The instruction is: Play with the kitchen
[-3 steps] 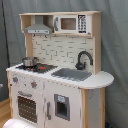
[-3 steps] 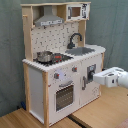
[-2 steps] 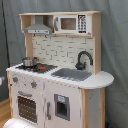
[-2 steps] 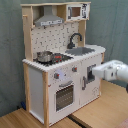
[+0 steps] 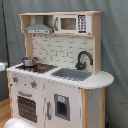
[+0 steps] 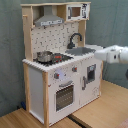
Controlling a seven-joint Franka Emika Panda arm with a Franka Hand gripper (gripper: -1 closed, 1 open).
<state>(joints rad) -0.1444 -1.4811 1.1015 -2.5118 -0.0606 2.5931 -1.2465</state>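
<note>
The kitchen (image 5: 57, 70) stands upright on wooden tabletops (image 6: 100, 112) before a grey curtain (image 6: 107, 25) in both exterior views. On its stove sits a small metal pot (image 6: 44, 56), with the black faucet (image 6: 74, 39) over the grey sink (image 6: 84, 50) beside it. In the second exterior view the arm (image 6: 114, 54) reaches toward the kitchen's sink end; I cannot tell how its fingers stand.
</note>
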